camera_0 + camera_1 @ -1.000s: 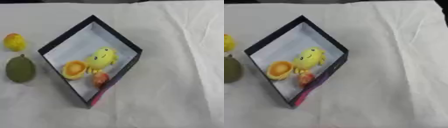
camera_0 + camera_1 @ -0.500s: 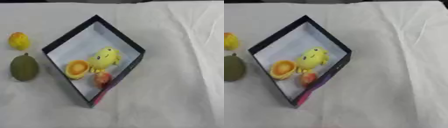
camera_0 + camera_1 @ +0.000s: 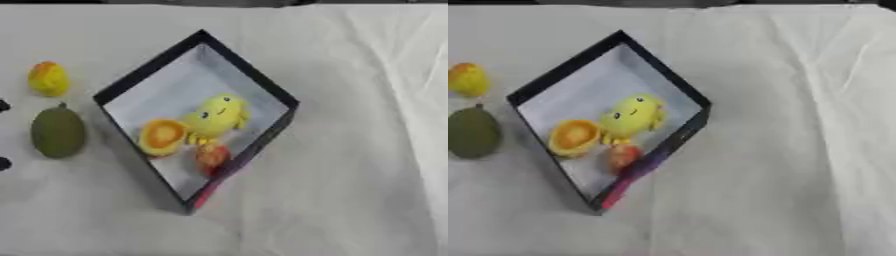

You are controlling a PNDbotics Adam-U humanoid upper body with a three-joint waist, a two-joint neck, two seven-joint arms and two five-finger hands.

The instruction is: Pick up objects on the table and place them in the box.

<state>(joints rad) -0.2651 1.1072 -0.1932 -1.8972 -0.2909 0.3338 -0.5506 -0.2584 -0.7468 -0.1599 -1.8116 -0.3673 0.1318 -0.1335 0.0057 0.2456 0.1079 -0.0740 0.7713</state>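
White cloth (image 3: 350, 75), creased, covers the whole table; item list follows, with the box as landmark.

Box (image 3: 248, 75): dark walls, pale floor, open top, set cornerwise like a diamond. A red-and-purple strip shows on its lower right wall.

Green fruit (image 3: 58, 132): oval, dull green, lying on the cloth left of the box, outside it, just beside the left wall.

Yellow toy (image 3: 215, 117): rounded, with small dark marks, inside the box near its middle.

Orange piece (image 3: 160, 137): round, cupped, inside the box, touching the yellow toy on its lower left.

Yellow fruit (image 3: 48, 78): small, orange-tinged top, on the cloth left of the box, above the green fruit and apart from it.

Red piece (image 3: 212, 156): small, inside the box, below the yellow toy, against the lower right wall.

Dark tips (image 3: 3, 105): two small black shapes at the far left edge of the left eye view, beside the green fruit; too little shows to tell whether they are fingers, so finger state cannot be told.
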